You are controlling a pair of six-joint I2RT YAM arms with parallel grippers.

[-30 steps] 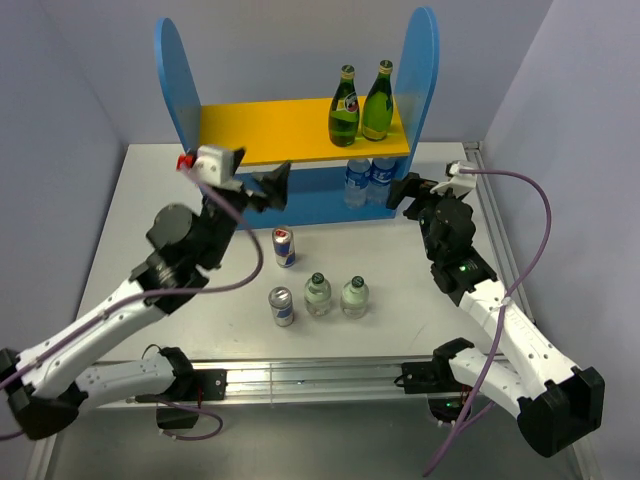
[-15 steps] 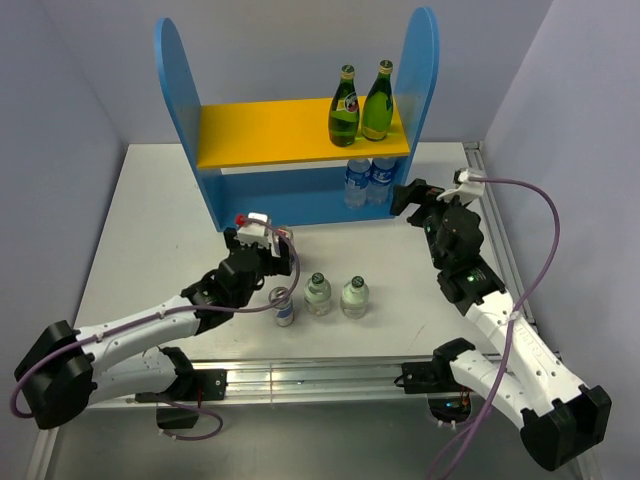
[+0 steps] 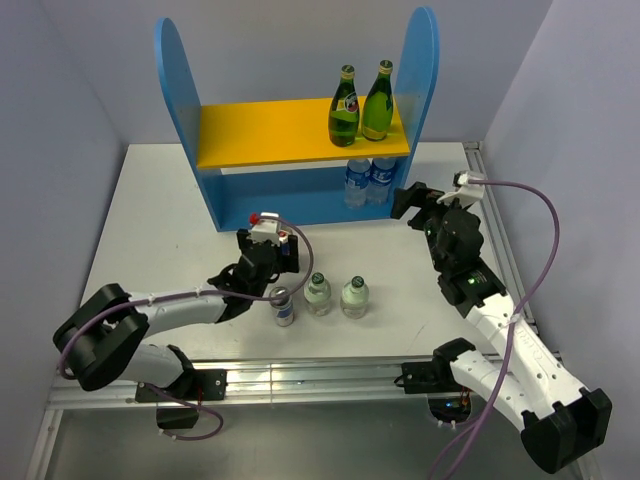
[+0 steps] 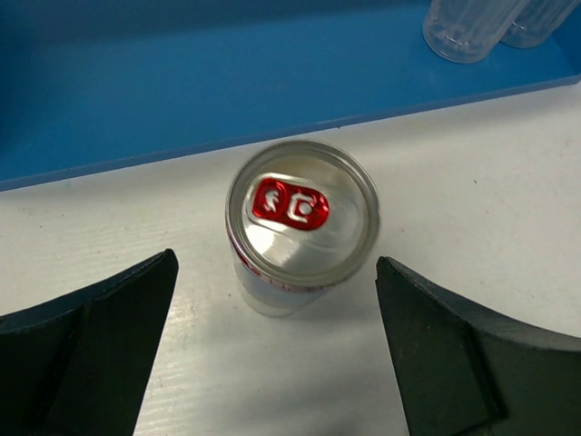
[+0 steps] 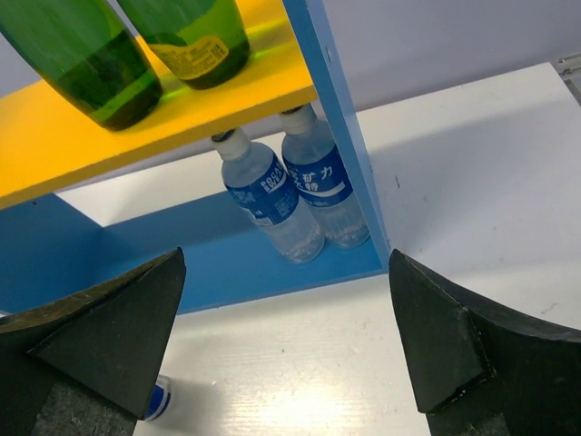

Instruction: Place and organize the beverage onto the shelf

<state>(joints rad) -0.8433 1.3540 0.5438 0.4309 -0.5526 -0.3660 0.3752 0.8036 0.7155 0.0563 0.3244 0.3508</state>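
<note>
One can (image 4: 301, 213) stands below the downward-angled left tool (image 4: 274, 272), spread apart; the right tool (image 5: 287, 263), likewise apart, faces the shelf (image 5: 331, 118).

Top external: the left gripper (image 3: 278, 250) covers most of the can (image 4: 301, 218) beneath it. Left wrist: I see only the can's lid, slightly blurred, no label. Clear bottles (image 4: 472, 23) ahead-right of the fingers are cut by the top edge. Right wrist: green bottles (image 5: 91, 64) ahead are cropped above. A blue-and-white sliver (image 5: 160, 401) behind the right gripper (image 5: 287, 272)'s left finger is too small to identify.
</note>
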